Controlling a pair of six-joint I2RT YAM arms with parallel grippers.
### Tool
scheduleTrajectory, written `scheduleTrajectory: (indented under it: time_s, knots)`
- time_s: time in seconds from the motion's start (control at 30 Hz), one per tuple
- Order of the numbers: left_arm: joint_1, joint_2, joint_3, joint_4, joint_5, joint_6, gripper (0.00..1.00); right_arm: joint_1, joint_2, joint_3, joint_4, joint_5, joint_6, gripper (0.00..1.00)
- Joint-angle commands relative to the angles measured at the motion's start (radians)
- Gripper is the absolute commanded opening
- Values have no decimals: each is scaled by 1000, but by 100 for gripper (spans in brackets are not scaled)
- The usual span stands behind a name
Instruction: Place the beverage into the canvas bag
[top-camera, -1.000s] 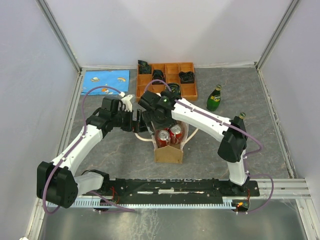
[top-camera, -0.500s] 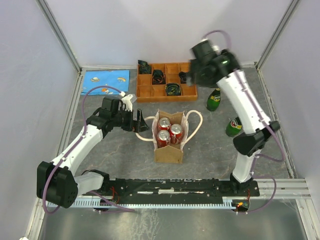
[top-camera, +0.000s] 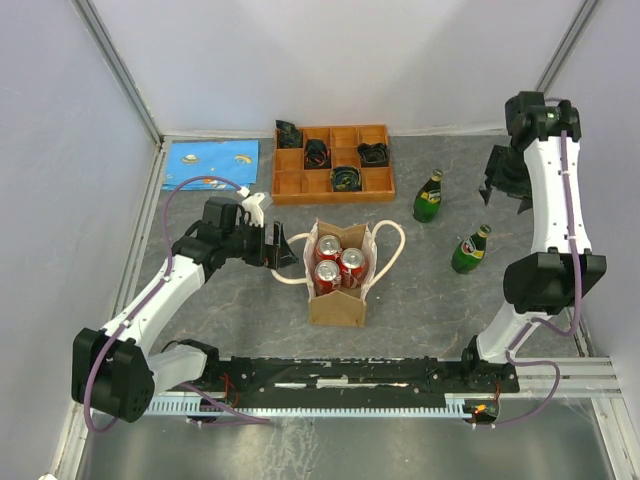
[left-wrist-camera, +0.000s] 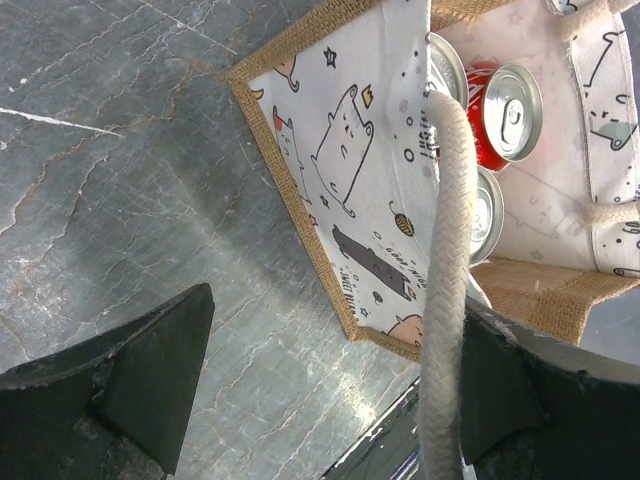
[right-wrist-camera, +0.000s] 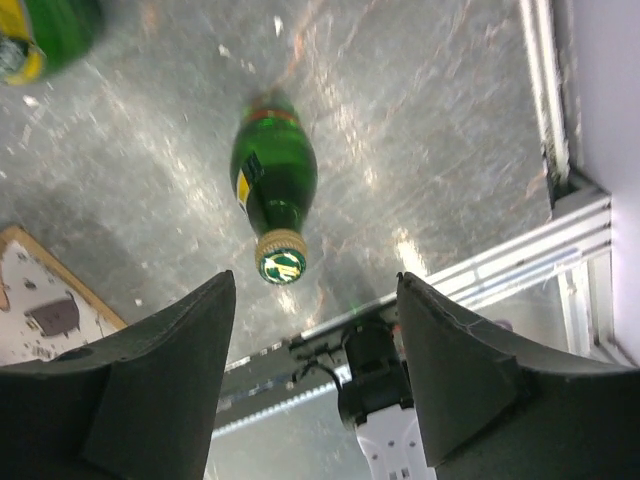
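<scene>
The tan canvas bag (top-camera: 338, 300) stands mid-table with its mouth open, three red cans (top-camera: 340, 262) inside. Its printed lining (left-wrist-camera: 350, 170) and the cans (left-wrist-camera: 505, 105) show in the left wrist view. My left gripper (top-camera: 281, 247) is open at the bag's left side; the cream rope handle (left-wrist-camera: 445, 300) runs inside the gap against its right finger (left-wrist-camera: 530, 390). Two green bottles stand right of the bag, one nearer (top-camera: 469, 250) and one farther back (top-camera: 429, 197). My right gripper (top-camera: 505, 188) is open and empty, raised above the nearer bottle (right-wrist-camera: 275, 180).
An orange wooden compartment tray (top-camera: 334, 160) with dark items stands at the back. A blue printed card (top-camera: 210, 163) lies at back left. The right wall and metal frame rail (right-wrist-camera: 545, 100) are close to the right arm.
My right arm has swung from over the bag, past the tray, to the far right, and now hangs above the nearer bottle. The left arm and the bag have not moved.
</scene>
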Motion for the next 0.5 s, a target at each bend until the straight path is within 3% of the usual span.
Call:
scheduleTrajectory:
  time_s: [0.0, 0.23, 0.47]
  knots:
    - [-1, -10, 9, 45, 13, -13, 95, -20, -44, -113, 1, -100, -65, 71]
    - [-1, -2, 14, 38, 11, -9, 95, -20, -79, -278, 74, -187, -59, 63]
    - [-1, -2, 14, 34, 11, -5, 95, -21, -92, -350, 85, -168, -75, 61]
